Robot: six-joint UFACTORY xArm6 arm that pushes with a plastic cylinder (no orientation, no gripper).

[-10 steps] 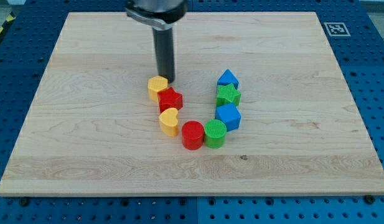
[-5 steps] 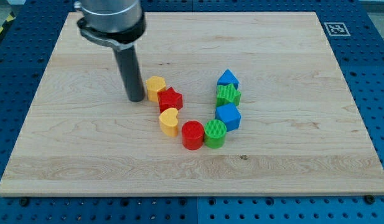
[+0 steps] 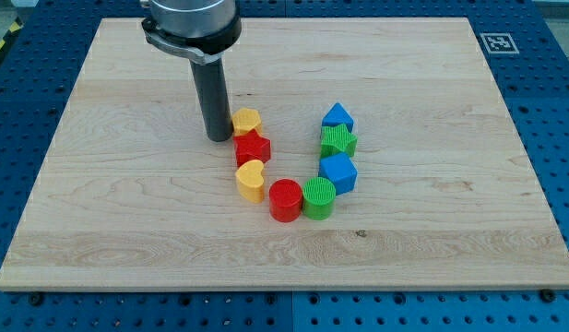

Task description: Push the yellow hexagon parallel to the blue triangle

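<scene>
My tip [image 3: 219, 137] has no jaws to open or close; it rests on the board touching the left side of the yellow hexagon [image 3: 246, 121], placed there, I judge, to shove it rightward. The hexagon sits well left of the blue triangle [image 3: 337, 116], about level with it and touching the red star [image 3: 253, 147] just below.

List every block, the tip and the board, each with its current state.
my tip: down on the board, against the yellow hexagon's left side
yellow hexagon: touching the red star
red star: flat
yellow heart: flat
red cylinder: upright
green cylinder: upright
blue cube: flat
green star: flat
blue triangle: flat
board: level
</scene>
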